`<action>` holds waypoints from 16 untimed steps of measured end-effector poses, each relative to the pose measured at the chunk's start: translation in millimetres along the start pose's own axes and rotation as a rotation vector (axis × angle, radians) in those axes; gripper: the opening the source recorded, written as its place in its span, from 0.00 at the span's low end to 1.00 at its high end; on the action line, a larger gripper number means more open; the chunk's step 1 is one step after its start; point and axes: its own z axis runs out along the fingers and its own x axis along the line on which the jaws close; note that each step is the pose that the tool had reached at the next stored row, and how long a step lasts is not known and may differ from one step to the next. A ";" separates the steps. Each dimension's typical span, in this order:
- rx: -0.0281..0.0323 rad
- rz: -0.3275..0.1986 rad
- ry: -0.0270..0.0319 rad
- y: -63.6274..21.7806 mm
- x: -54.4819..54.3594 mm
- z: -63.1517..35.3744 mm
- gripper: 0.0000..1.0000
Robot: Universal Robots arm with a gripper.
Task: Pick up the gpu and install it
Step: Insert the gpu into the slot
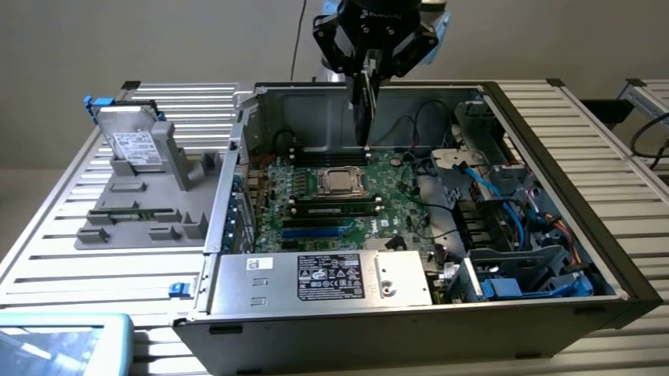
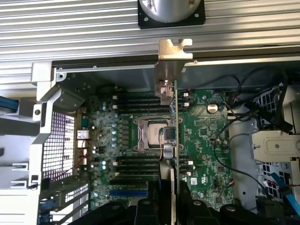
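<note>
My gripper (image 1: 368,69) hangs over the open computer case (image 1: 585,196), shut on the gpu (image 1: 367,110). The gpu is a thin dark card held on edge, hanging straight down with its lower tip just above the back of the green motherboard (image 1: 334,200). In the wrist view the gpu (image 2: 169,70) shows edge-on, its grey metal bracket reaching toward the case wall, with my black fingers (image 2: 161,187) on either side of it. Beneath it lie the motherboard (image 2: 206,136) and the processor socket (image 2: 147,133).
A grey fixture (image 1: 136,207) at the exterior view's left carries a silver-grey drive with a white label (image 1: 134,145). Inside the case are a power supply (image 1: 324,278), black and blue cables (image 1: 491,188) and a drive cage (image 1: 522,274). A blue-framed screen (image 1: 58,345) lies at the near left.
</note>
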 end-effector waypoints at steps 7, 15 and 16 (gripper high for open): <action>-0.0073 -0.087 0.0132 0.0 -0.1 0.1 0.28; -0.0092 -0.228 0.0349 -0.2 -0.1 1.4 0.28; -0.0082 -0.246 0.0376 -0.2 -0.1 1.6 0.28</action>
